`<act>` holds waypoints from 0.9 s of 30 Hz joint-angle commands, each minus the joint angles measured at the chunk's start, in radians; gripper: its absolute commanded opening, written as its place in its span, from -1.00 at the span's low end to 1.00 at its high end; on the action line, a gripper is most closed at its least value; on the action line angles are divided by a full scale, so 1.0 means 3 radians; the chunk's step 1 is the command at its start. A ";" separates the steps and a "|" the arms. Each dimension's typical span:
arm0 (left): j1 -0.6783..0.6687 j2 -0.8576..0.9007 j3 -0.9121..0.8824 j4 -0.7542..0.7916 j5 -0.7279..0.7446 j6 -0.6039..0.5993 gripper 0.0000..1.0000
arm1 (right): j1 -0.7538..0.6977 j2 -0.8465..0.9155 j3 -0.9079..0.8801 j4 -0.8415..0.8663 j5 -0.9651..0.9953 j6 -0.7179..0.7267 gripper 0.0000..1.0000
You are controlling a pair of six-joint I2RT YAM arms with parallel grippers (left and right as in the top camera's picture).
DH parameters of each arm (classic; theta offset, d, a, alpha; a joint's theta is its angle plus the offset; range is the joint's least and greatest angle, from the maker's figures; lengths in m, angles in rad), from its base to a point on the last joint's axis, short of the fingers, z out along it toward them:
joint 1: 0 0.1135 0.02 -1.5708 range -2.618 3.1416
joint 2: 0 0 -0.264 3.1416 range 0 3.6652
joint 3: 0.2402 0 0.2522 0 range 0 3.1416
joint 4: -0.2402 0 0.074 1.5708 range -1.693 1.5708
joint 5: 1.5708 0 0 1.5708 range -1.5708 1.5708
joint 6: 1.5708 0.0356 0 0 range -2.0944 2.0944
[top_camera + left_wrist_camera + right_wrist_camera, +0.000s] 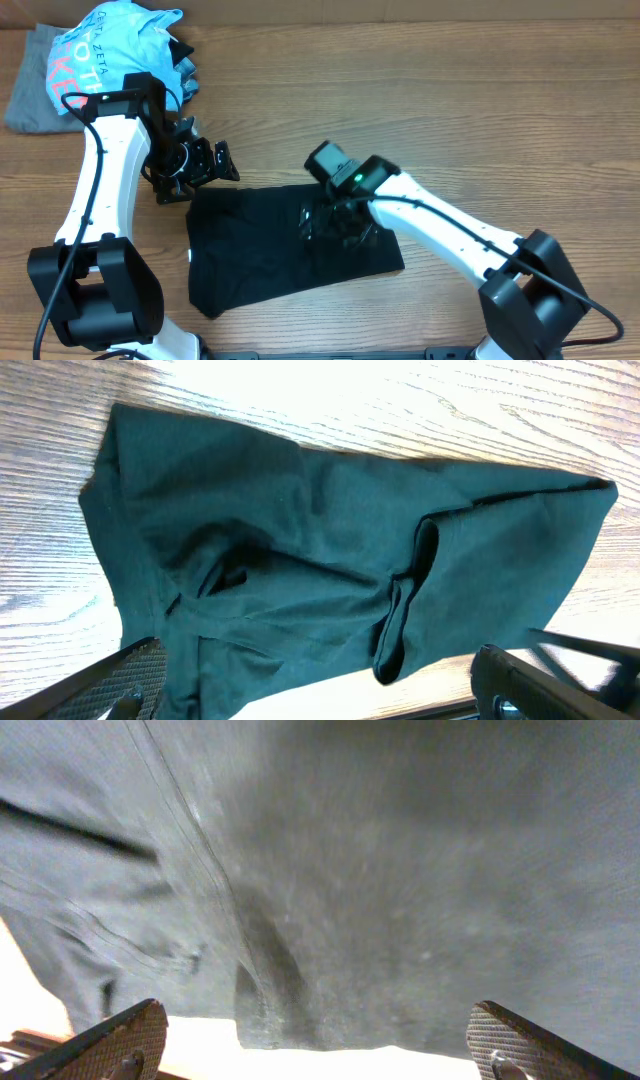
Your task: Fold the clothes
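The black T-shirt (262, 245) lies folded into a rough rectangle on the wooden table. It covers much of the left wrist view (330, 550) and fills the right wrist view (400, 870). My left gripper (205, 165) is open and empty just above the shirt's far left corner. My right gripper (340, 225) is open and empty, low over the shirt's right part near its far edge. No fabric lies between either pair of fingers. The white neck tag shows as a small speck at the shirt's left edge (190, 256).
A light blue shirt with pink lettering (110, 50) lies bunched at the far left corner on a grey garment (30, 90). Bare wooden table (450, 100) stretches to the right and behind the black shirt.
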 commanded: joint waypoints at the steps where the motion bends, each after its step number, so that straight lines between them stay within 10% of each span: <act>1: -0.0024 -0.0041 -0.0014 -0.0008 0.0034 0.0053 1.00 | -0.0175 -0.0008 0.0275 -0.0088 0.0043 -0.0240 1.00; 5: -0.0024 -0.0041 -0.0015 -0.0008 0.0034 0.0053 0.99 | -0.0215 -0.0006 0.0256 -0.0174 0.0001 -0.0308 0.87; 11: -0.0024 -0.0041 -0.0015 0.0003 0.0034 0.0052 1.00 | -0.0004 -0.0004 0.0034 -0.0100 -0.0399 -0.0359 -0.20; 27: -0.0024 -0.0041 -0.0015 -0.0045 0.0033 0.0055 1.00 | 0.0315 0.0019 -0.1116 0.1526 -0.1090 0.0329 -0.35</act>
